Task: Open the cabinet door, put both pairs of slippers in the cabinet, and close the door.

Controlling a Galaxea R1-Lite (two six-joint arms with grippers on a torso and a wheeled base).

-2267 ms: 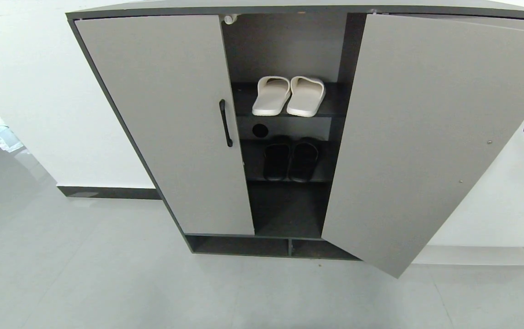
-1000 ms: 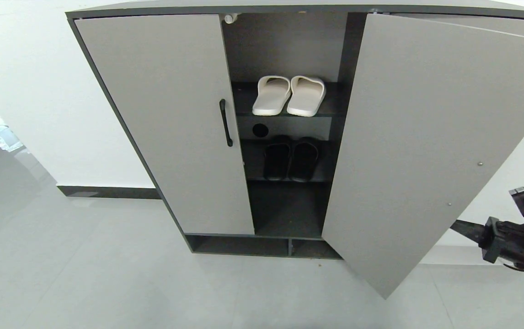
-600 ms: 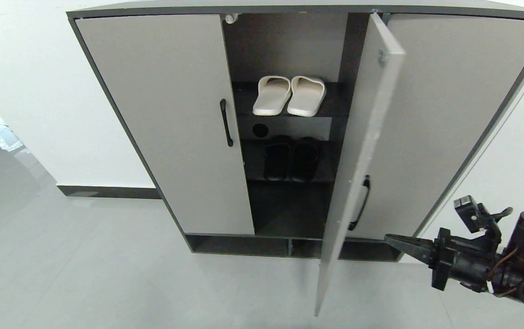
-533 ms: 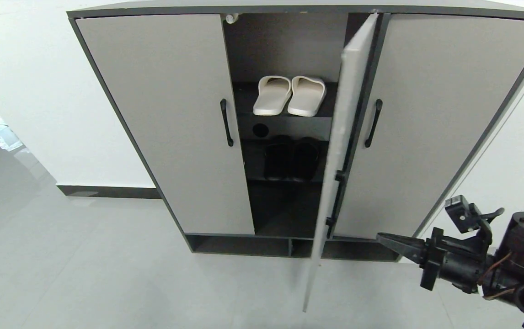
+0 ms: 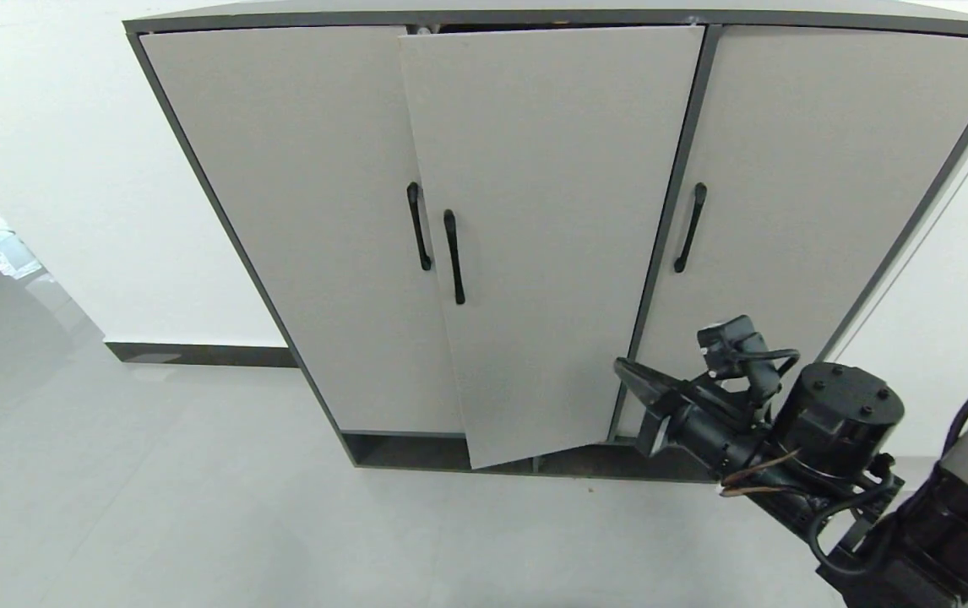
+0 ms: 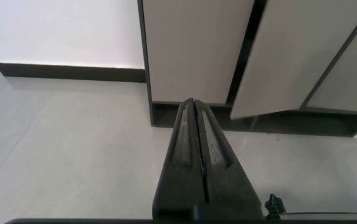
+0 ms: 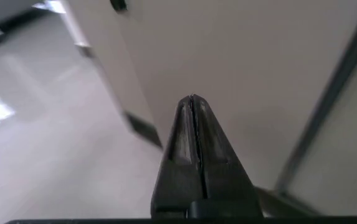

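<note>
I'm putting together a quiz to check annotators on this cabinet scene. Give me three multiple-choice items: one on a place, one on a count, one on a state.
1. Where is the right pincer?
A) near the middle door's lower right part
B) touching the floor
C) above the cabinet top

2. How many black door handles show?
A) one
B) three
C) five

3. The middle door is:
A) wide open
B) removed
C) nearly shut, slightly ajar

Answers: 1 A, its tip sits by that door's lower corner. 2 B, one handle per door. 3 C, its free edge stands out in front of the left door.
</note>
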